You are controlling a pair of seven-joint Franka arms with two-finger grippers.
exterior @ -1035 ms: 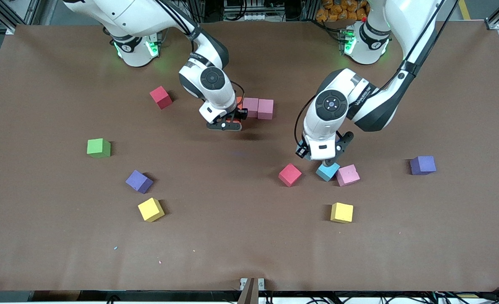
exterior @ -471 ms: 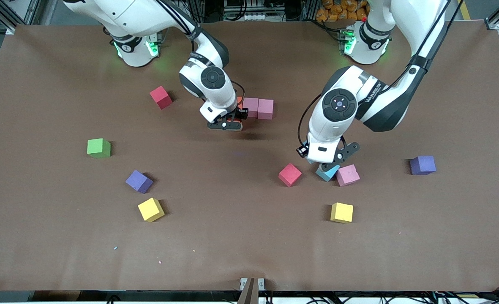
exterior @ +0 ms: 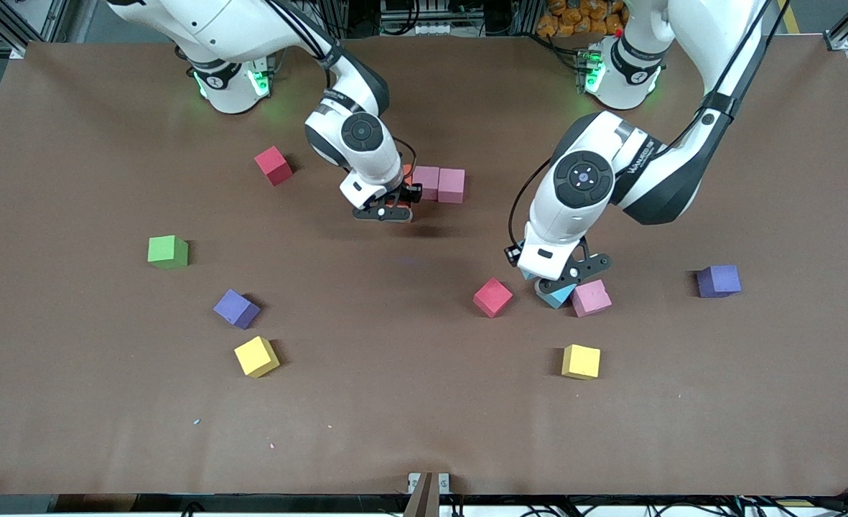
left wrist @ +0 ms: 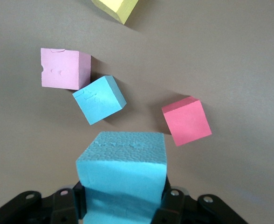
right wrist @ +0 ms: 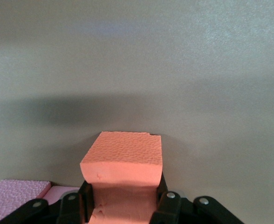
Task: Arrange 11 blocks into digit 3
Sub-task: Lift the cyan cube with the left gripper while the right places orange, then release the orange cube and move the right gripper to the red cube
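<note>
Blocks lie scattered mid-bench as the left end effector (left wrist: 123, 205) grips a blue block (left wrist: 123, 175) above a second blue block (left wrist: 99, 99); the right end effector (right wrist: 123, 205) clamps an orange block (right wrist: 123, 172) beside two pink blocks (exterior: 439, 184). A careless placement could nudge that row askew.

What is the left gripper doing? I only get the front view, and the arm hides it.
Observer: In the left wrist view, the left gripper is shut on a blue cube.
Operator: Is that the blue one by the pink cube?
Observer: No. That second blue cube lies on the table against the pink cube; the held one is a different cube.
Operator: What about the right gripper?
Observer: The right wrist view shows the right gripper shut on an orange cube, beside the pink pair.
</note>
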